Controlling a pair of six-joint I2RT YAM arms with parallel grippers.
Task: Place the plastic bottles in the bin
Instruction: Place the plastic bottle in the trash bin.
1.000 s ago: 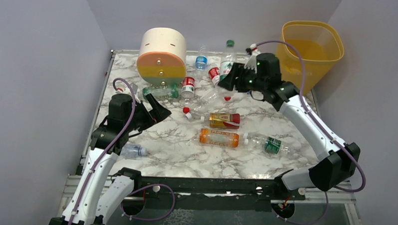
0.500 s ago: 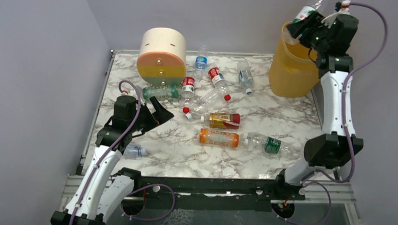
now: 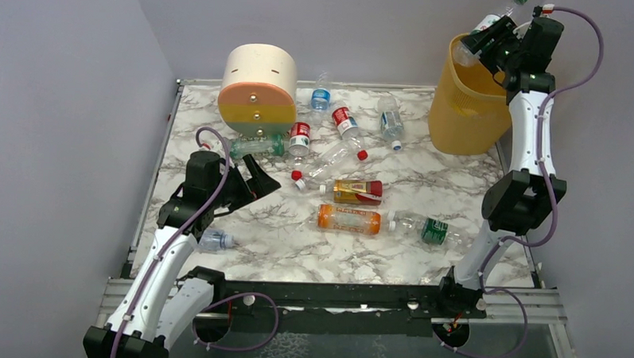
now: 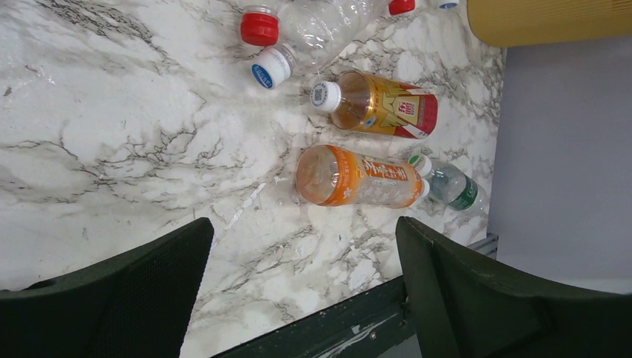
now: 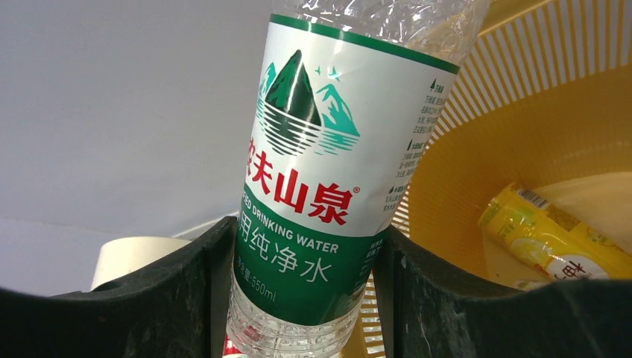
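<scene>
My right gripper is shut on a clear bottle with a green and white label, holding it tilted over the back left rim of the yellow bin. Inside the bin lies a yellow bottle. My left gripper hangs open and empty over the table's left side. Just beyond it lie an orange bottle, an amber bottle with a red label and a clear green-labelled one. Several more clear bottles lie at the back of the table.
A round cream, orange, yellow and green drawer unit stands at the back left, with bottles against its base. One small clear bottle lies by the left arm near the front edge. Grey walls close in on both sides.
The right arm swung up from the back of the table to above the bin's rim, carrying the green-labelled bottle. The left arm crept slightly right, still open.
</scene>
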